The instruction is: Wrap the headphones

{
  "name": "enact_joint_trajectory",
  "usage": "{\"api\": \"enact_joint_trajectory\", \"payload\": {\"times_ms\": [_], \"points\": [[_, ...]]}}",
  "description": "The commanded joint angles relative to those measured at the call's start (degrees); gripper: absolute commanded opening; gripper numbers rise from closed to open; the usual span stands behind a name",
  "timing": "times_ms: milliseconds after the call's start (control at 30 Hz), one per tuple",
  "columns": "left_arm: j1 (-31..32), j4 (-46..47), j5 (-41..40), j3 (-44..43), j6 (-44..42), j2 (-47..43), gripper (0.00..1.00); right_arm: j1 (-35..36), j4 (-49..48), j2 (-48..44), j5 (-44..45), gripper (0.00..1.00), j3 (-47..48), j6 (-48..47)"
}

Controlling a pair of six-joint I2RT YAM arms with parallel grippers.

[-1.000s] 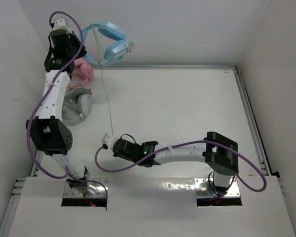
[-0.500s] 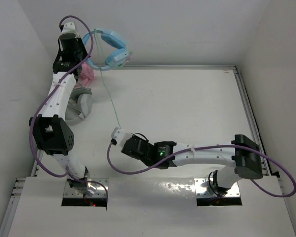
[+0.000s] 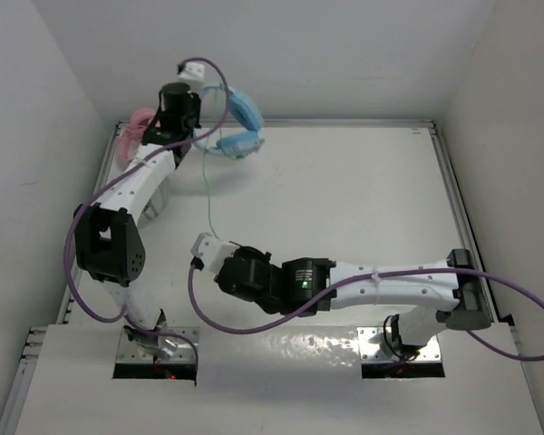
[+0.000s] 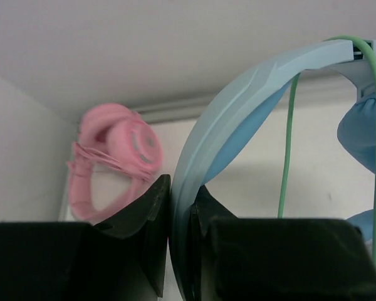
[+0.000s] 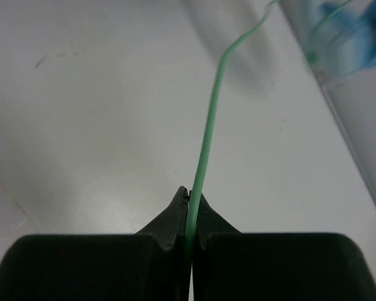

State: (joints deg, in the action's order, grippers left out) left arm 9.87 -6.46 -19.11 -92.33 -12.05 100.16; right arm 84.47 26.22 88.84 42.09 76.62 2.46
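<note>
The light blue headphones [image 3: 242, 118] hang in the air at the back of the table, held up by my left gripper [image 3: 204, 91]. In the left wrist view this gripper [image 4: 182, 188] is shut on the blue headband [image 4: 238, 81], and an ear cup [image 4: 363, 132] shows at the right edge. The thin pale green cable [image 3: 208, 195] runs down from the headphones to my right gripper [image 3: 204, 246] near the table's front left. In the right wrist view that gripper [image 5: 189, 197] is shut on the cable [image 5: 210, 119], which rises towards the blurred headphones [image 5: 351, 31].
Pink headphones [image 3: 136, 127] lie in the back left corner, behind my left arm; they also show in the left wrist view as pink headphones [image 4: 119, 150]. White walls close in the table at the left, back and right. A metal rail [image 3: 458, 208] runs along the right edge.
My left arm has swung right and carried the blue headphones from the back left corner towards the back middle. My right arm has stretched out, its elbow moving right, still holding the cable.
</note>
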Motion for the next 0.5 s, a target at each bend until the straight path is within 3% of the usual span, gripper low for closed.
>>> {"api": "enact_joint_trajectory", "payload": {"times_ms": [0,100,233,467], "points": [[3.3,8.1,4.2,4.9,-8.8,-4.6,0.00,-2.1,2.7,-3.7,11.1,0.00,5.7,-6.1],[5.6,3.9,8.7,6.2,-11.7,-6.0,0.00,-10.4,6.8,-5.1,10.4,0.00,11.5,-5.5],[9.1,2.4,13.2,11.2,-17.2,-9.8,0.00,-25.5,6.5,-9.7,6.9,0.00,11.5,-4.5],[18.4,0.5,11.5,22.6,-28.3,-17.9,0.00,-35.9,1.9,-13.7,6.6,0.00,14.3,-10.0]]}}
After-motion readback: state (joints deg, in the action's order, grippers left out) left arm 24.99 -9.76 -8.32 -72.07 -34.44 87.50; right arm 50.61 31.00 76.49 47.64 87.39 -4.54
